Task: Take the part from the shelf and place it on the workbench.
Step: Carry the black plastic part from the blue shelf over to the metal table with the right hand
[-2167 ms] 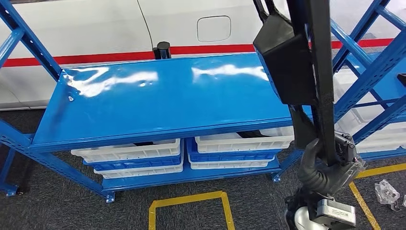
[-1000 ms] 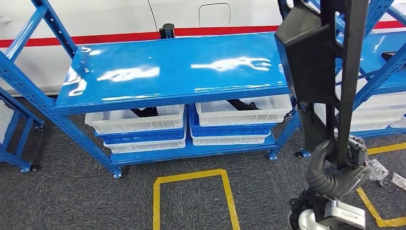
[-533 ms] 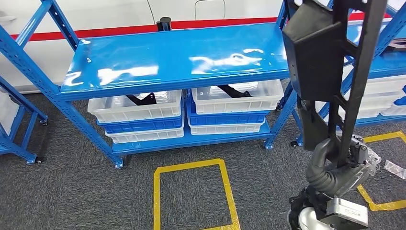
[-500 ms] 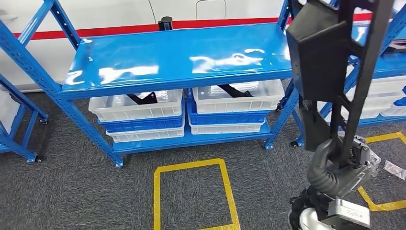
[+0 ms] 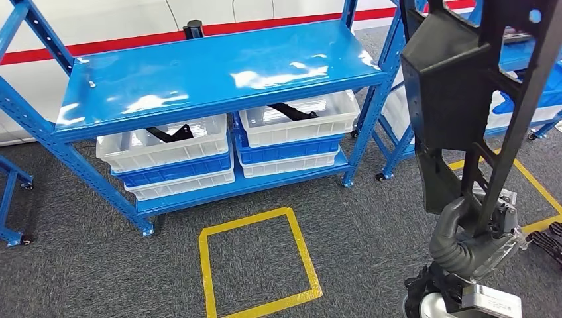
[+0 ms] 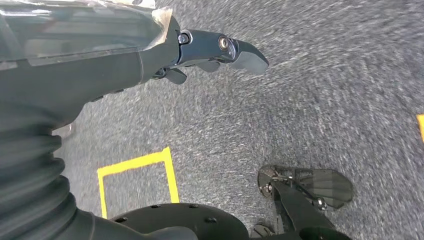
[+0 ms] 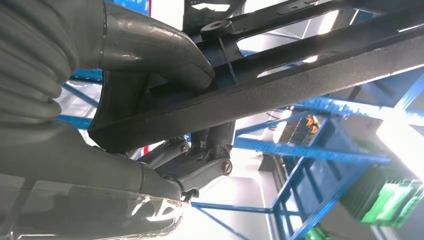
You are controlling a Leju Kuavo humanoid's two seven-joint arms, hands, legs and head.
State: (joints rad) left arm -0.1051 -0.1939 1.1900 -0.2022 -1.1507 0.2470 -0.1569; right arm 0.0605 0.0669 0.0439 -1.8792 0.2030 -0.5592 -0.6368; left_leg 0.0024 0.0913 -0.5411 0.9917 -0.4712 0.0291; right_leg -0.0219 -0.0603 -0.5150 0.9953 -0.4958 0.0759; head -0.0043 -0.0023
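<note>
One black part (image 5: 477, 86) stays gripped in the right hand (image 5: 467, 238), left hand (image 6: 220, 50) fingers loosely apart and holding nothing; shelf (image 5: 219, 66) has shifted toward eleven o'clock, so carrying proceeds.

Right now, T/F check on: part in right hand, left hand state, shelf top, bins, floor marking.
1. The right hand holds the black part. True.
2. The left hand grips a white bin. False: it holds nothing and hangs over grey carpet.
3. The blue shelf top is stacked with boxes. False: its surface is bare and glossy.
4. White bins on the lower shelf contain black parts. True.
5. A red circle marks the floor. False: it is a yellow taped square.
</note>
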